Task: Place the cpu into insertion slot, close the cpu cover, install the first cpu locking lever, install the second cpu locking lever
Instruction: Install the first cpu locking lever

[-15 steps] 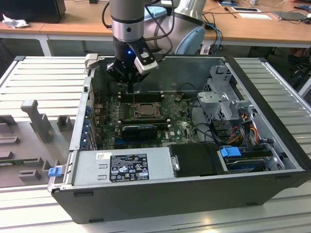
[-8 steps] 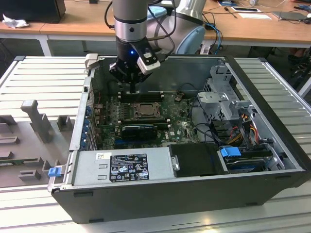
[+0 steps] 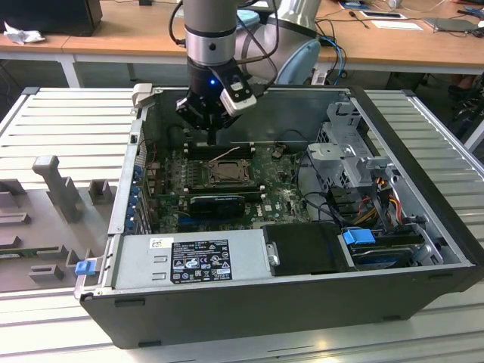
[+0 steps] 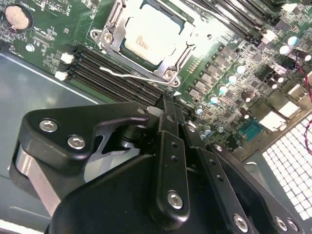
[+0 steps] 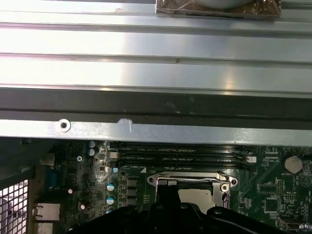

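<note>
Chip (image 4: 148, 36) with its pale silvery top lies flat in the square socket (image 4: 127, 52) on the green board (image 4: 44, 34), and the thin metal cover (image 4: 109, 29) frames it, folded down around its edges in the second wrist view; a thin wire lever (image 4: 129, 75) runs along the socket's near side, beside the long black memory slots (image 4: 112, 73). Going across the exterior view from its left, a ribbed grey table (image 3: 68, 125) carries grey moulded holders (image 3: 57, 185), then comes the open black computer case (image 3: 249, 310) with a grey power box (image 3: 193, 257) at its front, the board in the middle with the socket (image 3: 225, 172) and a long black card (image 3: 218, 203) just in front of it, and on the exterior view's right a metal drive cage (image 3: 355, 144) with bundled cables (image 3: 378, 189) and a blue clip (image 3: 359, 236). Over the board hangs the arm's gripper (image 3: 213, 136), its black fingers (image 4: 170, 117) drawn together into one narrow tip with nothing between them, poised just behind the socket and above the memory slots, apart from the chip. In the first wrist view the socket (image 5: 192, 187) sits just past the black finger body, with the case wall (image 5: 156, 131) and the ribbed table beyond
</note>
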Controlling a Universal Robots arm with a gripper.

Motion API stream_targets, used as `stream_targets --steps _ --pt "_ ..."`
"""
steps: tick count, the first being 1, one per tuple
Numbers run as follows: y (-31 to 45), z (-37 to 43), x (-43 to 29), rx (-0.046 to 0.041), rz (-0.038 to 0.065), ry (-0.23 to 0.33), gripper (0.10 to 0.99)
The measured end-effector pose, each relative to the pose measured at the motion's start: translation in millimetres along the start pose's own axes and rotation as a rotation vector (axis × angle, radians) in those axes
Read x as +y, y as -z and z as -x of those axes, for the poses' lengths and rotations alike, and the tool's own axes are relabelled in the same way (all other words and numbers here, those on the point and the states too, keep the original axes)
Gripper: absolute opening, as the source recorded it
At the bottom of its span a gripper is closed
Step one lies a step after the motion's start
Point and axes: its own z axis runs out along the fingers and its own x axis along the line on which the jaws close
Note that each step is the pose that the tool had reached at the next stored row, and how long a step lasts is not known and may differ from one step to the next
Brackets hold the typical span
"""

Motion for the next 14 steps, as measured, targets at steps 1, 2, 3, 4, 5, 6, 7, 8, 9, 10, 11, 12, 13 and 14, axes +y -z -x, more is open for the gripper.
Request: stream_targets --steps 1,2,3,4,5,6,7,8,9,10,11,12,13,14 --pt "-0.2 0.4 -0.1 0.0 0.001 0.0 0.106" --pt "-0.4 0.4 -0.2 -0.0002 0.014 0.0 0.106" --pt "-0.9 0.3 -1.2 -0.0008 0.035 -0.001 0.106" --pt "-1.5 0.3 -2.6 -0.001 0.042 -0.001 0.106" --pt "-2.2 0.3 -4.4 -0.0012 0.046 -0.001 0.106" --pt "-4.2 0.5 -7.6 -0.0012 0.05 -0.001 0.106" --pt "-6.7 1.7 -8.5 -0.0016 0.053 -0.001 0.106" --pt "-8.1 2.8 -8.7 -0.0014 0.055 -0.001 0.106" --pt "-9.2 4.3 -8.9 -0.0014 0.063 -0.002 0.106" --pt "-9.4 5.4 -8.9 -0.0017 0.078 -0.002 0.106" --pt "-10.0 6.4 -8.9 -0.0018 0.086 -0.002 0.106" --pt "-12.4 6.9 -9.0 -0.0021 0.088 -0.002 0.106" --pt "-14.0 7.3 -9.1 -0.002 0.087 -0.002 0.106" --pt "-17.1 8.9 -9.3 -0.0019 0.087 -0.002 0.106"
